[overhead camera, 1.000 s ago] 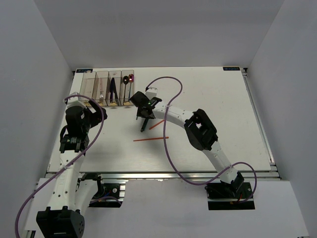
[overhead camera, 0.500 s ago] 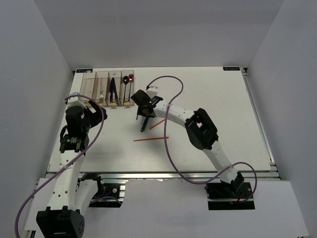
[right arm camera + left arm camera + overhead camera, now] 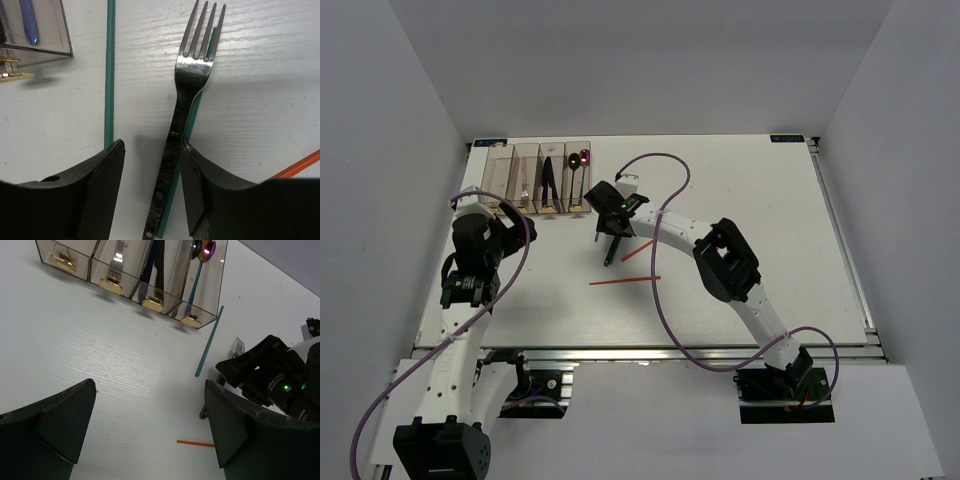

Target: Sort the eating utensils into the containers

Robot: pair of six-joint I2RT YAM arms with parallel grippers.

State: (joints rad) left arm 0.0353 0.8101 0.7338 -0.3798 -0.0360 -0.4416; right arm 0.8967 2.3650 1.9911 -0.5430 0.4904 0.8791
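Now my right claw [image 3: 152, 150] stands half open astride the fork [image 3: 192, 75], gripping nothing; my left claw [image 3: 150, 390] is wide open and empty. Closing may also pinch the green chopstick [image 3: 192, 116] beneath.

The left hand [image 3: 150, 387] hangs over the tabletop [image 3: 75, 330], its dark fingers [image 3: 55, 415] spread wide. Four joined clear bins [image 3: 100, 265] stand in a row ahead. A teal chopstick [image 3: 209, 342] lies just beside the rightmost bin. Fork tines [image 3: 239, 344] peek out by the right arm [image 3: 270, 380], with a red chopstick [image 3: 195, 443] nearer.
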